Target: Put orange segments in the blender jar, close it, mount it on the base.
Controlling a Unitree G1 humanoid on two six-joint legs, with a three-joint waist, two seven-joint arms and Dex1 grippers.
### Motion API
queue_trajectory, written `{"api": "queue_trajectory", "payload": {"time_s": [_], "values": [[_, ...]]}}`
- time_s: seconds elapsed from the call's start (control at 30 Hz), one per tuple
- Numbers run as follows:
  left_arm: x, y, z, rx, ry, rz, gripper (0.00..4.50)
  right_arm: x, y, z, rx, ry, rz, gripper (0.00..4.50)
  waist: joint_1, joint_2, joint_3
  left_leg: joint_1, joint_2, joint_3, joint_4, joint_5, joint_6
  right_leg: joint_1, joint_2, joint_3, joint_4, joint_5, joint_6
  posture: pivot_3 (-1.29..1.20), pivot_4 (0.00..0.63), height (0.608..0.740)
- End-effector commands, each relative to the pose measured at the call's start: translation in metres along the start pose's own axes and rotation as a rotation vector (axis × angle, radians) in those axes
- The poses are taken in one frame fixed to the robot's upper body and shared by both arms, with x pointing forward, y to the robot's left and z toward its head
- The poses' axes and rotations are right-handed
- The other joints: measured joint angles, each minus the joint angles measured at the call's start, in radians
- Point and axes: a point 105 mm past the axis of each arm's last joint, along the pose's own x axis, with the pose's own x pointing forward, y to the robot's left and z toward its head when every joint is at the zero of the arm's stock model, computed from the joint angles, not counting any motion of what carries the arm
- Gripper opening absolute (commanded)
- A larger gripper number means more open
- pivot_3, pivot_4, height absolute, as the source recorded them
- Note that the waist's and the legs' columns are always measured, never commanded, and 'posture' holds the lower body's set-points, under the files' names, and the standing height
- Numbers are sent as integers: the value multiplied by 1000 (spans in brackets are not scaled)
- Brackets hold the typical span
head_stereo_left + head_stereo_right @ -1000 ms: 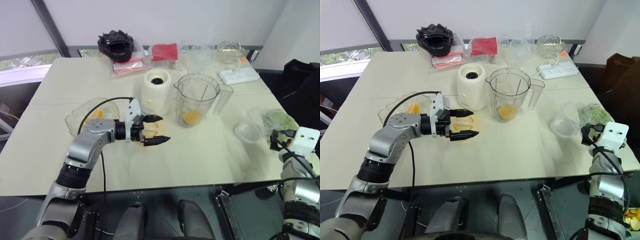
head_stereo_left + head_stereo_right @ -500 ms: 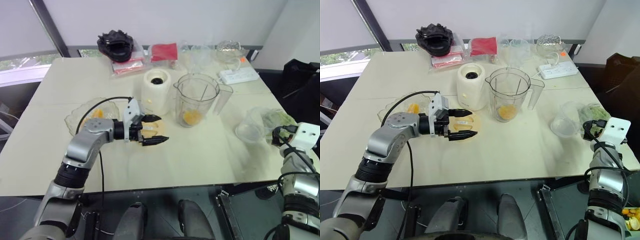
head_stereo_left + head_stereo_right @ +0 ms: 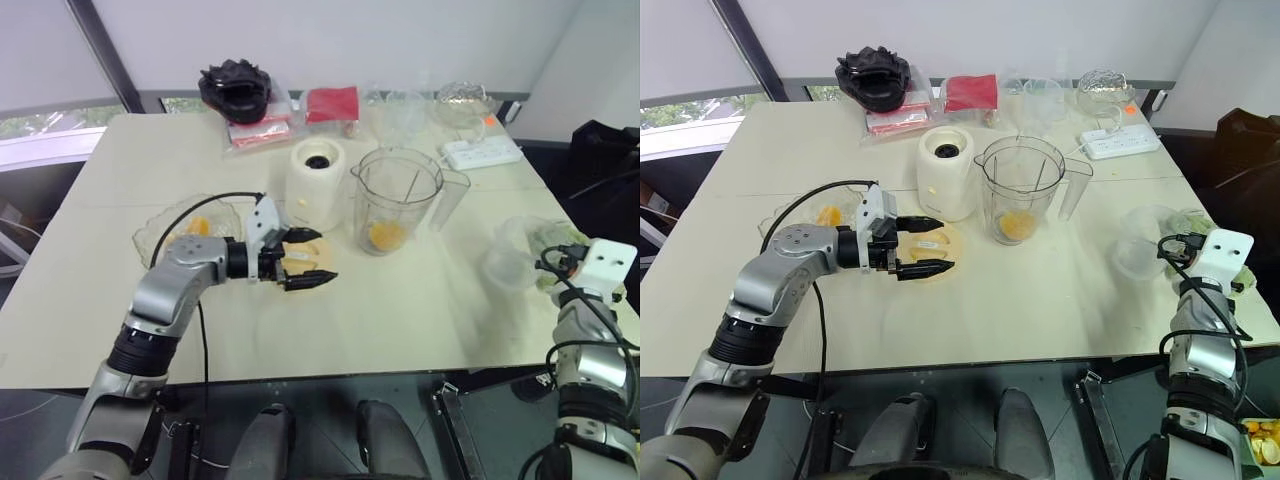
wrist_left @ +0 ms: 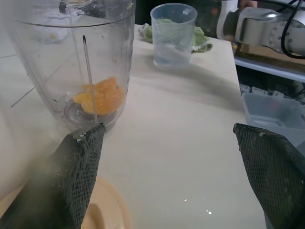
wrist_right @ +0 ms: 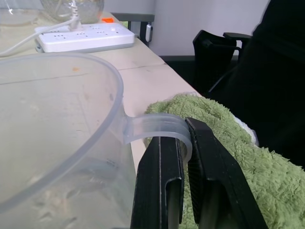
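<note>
The blender jar [image 3: 392, 200] stands uncapped mid-table with orange segments [image 3: 384, 235] at its bottom. Left of it is the cream base [image 3: 315, 180]. More orange segments [image 3: 195, 226] lie in a scalloped glass bowl [image 3: 160, 240]. My left gripper [image 3: 325, 257] is open, hovering level over the flat cream-yellow lid [image 3: 305, 262] and pointing toward the jar [image 4: 71, 57]. At the table's right edge my right gripper [image 5: 183, 148] is shut on the thin handle of a clear plastic cup [image 5: 52, 124] beside a green cloth [image 5: 224, 124].
A white power strip [image 3: 482, 150], a black ruffled object [image 3: 235, 88], a red packet [image 3: 330, 103] and clear glassware line the table's far side. The table's right edge runs close to the plastic cup [image 3: 510, 262].
My right gripper has gone from open to shut, pinching the plastic cup's handle. The left arm has stayed where it was.
</note>
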Motion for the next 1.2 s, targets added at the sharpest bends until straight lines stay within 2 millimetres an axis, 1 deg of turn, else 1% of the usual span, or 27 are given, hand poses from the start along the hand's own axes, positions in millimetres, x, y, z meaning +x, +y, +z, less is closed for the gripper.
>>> {"api": "queue_trajectory", "payload": {"time_s": [0.03,0.1,0.2,0.23,0.33,0.47,0.5,0.6,0.67,0.73,0.83,0.93,1.0,1.1,1.2], "values": [[-4,3,20,67,-42,8,4500,-7,3,0,10,-8,-1,30,-1,0,0,0,0,0,0,0,0,0,0,0,0,0,0,0,150,740],[-5,5,20,62,-44,14,4500,-10,6,7,20,-33,-2,30,-1,0,0,0,0,0,0,0,0,0,0,0,0,0,0,0,150,740],[-7,9,20,57,-47,32,4500,-17,14,39,50,-130,-3,30,-3,1,0,0,0,0,-1,0,0,-1,0,0,0,0,0,0,150,740],[-7,10,20,56,-48,36,4500,-18,15,45,57,-146,-5,30,-3,1,1,0,0,0,-1,0,0,-1,0,0,0,0,0,0,150,740],[-7,12,21,53,-54,45,4500,-23,22,72,61,-208,7,30,-1,3,2,-1,0,0,-1,0,0,-2,0,0,0,0,0,0,150,740],[-7,15,20,47,-62,57,4500,-25,27,114,43,-298,31,30,-2,3,2,-2,0,0,-1,0,0,-3,0,0,0,0,0,0,150,740],[-7,16,20,47,-62,58,4500,-25,28,121,36,-308,36,30,-1,4,2,-2,0,0,-1,0,0,-3,0,0,0,0,0,0,150,740],[-5,16,19,47,-65,61,4500,-22,27,151,12,-366,51,30,0,3,2,-2,0,0,-1,0,0,-4,0,0,0,0,0,0,150,740],[-4,16,18,47,-72,64,4500,-20,28,177,-7,-412,70,30,0,4,2,-3,0,0,-1,0,0,-4,0,0,0,0,0,0,150,740],[-3,15,17,47,-78,66,4500,-18,32,205,-36,-462,100,30,0,6,4,-3,0,1,-1,0,0,-4,0,0,0,0,0,0,150,740],[-2,14,16,43,-87,72,4500,-18,41,238,-81,-524,148,30,-2,6,4,-5,0,1,-1,0,0,-7,-1,0,0,0,0,0,150,740],[-3,17,15,43,-100,97,4500,-22,56,261,-137,-569,207,30,-1,6,4,-9,0,1,-2,0,0,-11,0,0,1,0,1,0,150,740],[-4,19,15,41,-110,114,4500,-26,67,270,-178,-594,246,30,0,6,4,-14,0,1,-1,0,0,-15,-1,0,1,2,4,0,150,740],[-6,23,17,40,-136,142,4500,-31,82,277,-244,-622,290,30,2,6,4,-17,-1,1,0,0,0,-18,-1,0,1,2,4,0,150,740],[-8,27,22,34,-177,172,4500,-36,97,279,-287,-640,330,30,3,6,4,-17,-1,1,0,0,0,-19,-2,0,0,2,4,0,150,740]]}}
